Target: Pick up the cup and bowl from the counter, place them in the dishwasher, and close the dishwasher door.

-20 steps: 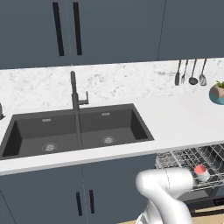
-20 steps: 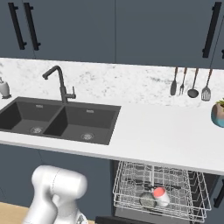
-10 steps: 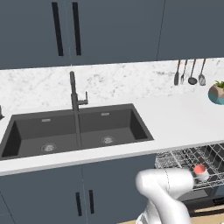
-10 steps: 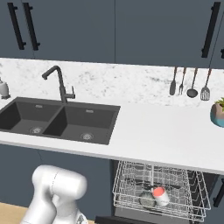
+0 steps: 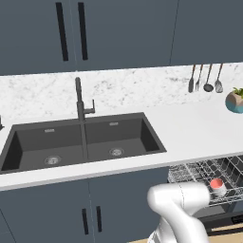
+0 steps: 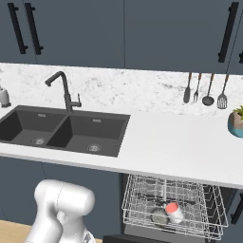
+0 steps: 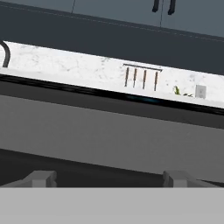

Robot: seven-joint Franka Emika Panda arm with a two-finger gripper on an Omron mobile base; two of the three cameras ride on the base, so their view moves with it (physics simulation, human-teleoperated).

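One cup (image 6: 172, 211) sits in the silver wire rack (image 6: 142, 199) of the open dishwasher (image 6: 228, 199), lower right of the right base view; red-pink rim faces up and left, cup tilted. One rounded grey item, probably the bowl (image 6: 159, 216), lies touching the cup on its left, too small to confirm. In the left base view the same cup (image 5: 217, 185) shows at the lower right edge, just right of the white arm elbow (image 5: 178, 201). One counter (image 6: 180, 147) runs across mid-frame, with one dark double sink (image 6: 61, 130), two basins, at left. One black faucet (image 6: 64, 90) stands behind the sink. Four utensils (image 6: 205, 88) hang on the backsplash at upper right. One teal plant pot (image 6: 236, 122) at the right edge of the counter. One small soap dispenser (image 6: 4, 97) at the far left edge. In the hand view, two light finger tips (image 7: 40, 178) rise at the bottom, wide apart with nothing between them; gripper (image 7: 109, 180) faces a dark flat panel below the counter edge. The cup is well away from the fingers, none of it in the hand view.
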